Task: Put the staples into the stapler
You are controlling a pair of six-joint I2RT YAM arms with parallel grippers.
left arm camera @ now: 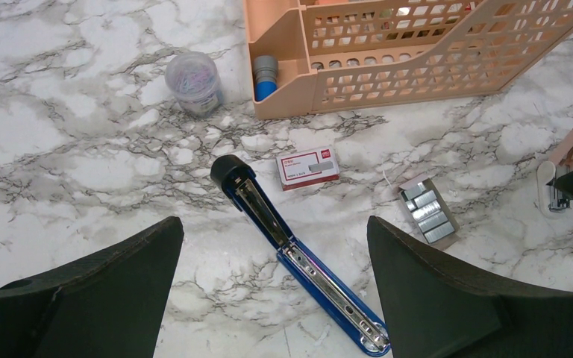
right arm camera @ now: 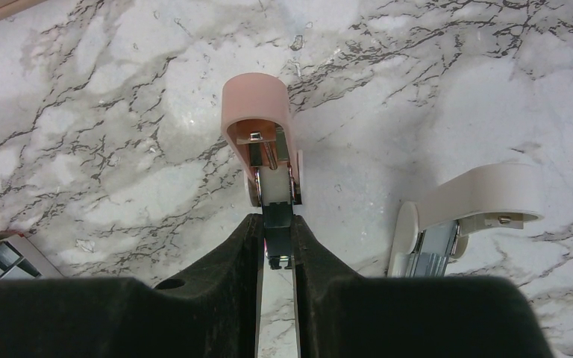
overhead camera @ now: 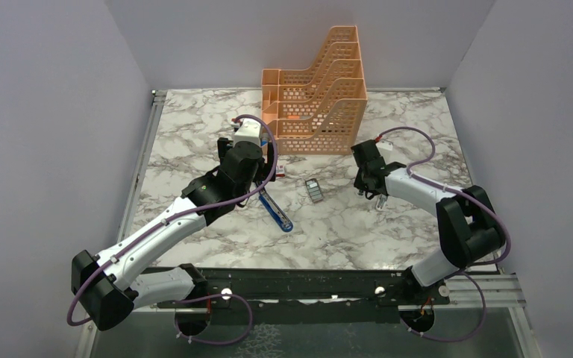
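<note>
L gripper [left arm camera: 274, 224]: fingers [left arm camera: 119, 291] spread wide, nothing held. Stapler [left arm camera: 298, 261] lies opened flat on marble table [left arm camera: 60, 149] betw. those fingers, metal channel up, black end past the tips. Red-white box [left arm camera: 307, 167] just beyond tips. Staple tray [left arm camera: 427, 210] just ahead of its right finger, apart from stapler. R gripper [right arm camera: 277, 224]: fingers pinched on rear of pink mini stapler [right arm camera: 261, 127]. White mini stapler [right arm camera: 477, 205] lies to their right.
</note>
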